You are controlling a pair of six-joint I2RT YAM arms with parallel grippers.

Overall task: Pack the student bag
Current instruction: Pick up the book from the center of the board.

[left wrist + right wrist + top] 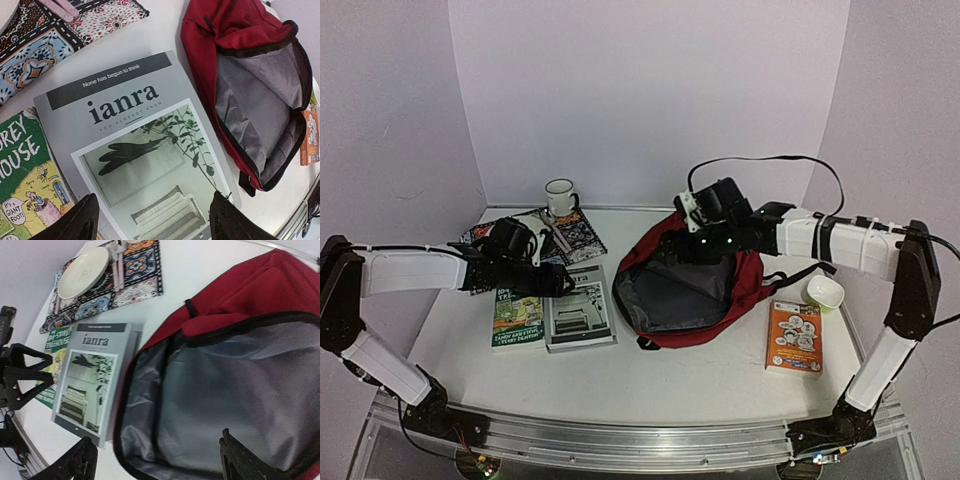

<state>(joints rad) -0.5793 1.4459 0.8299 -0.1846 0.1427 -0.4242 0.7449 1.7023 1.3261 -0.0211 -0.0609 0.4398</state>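
Note:
The student bag [705, 300] lies on the table right of centre, dark red, its mouth unzipped wide and the grey lining [225, 390] showing. My right gripper [688, 250] hovers over the bag's far rim; the right wrist view shows it [157, 440] open above the lining, nothing between its fingers. A grey "ianra" book [578, 310] lies flat just left of the bag. My left gripper [558, 282] hangs over that book's far end, and in the left wrist view it [155, 205] is open above the cover [130, 145], holding nothing.
A green picture book [517, 318] lies left of the grey one. An orange book [794, 337] and a small green-white bowl [824, 292] sit right of the bag. A patterned mat [582, 235] with a plate [84, 271] and a mug [560, 195] occupies the far left.

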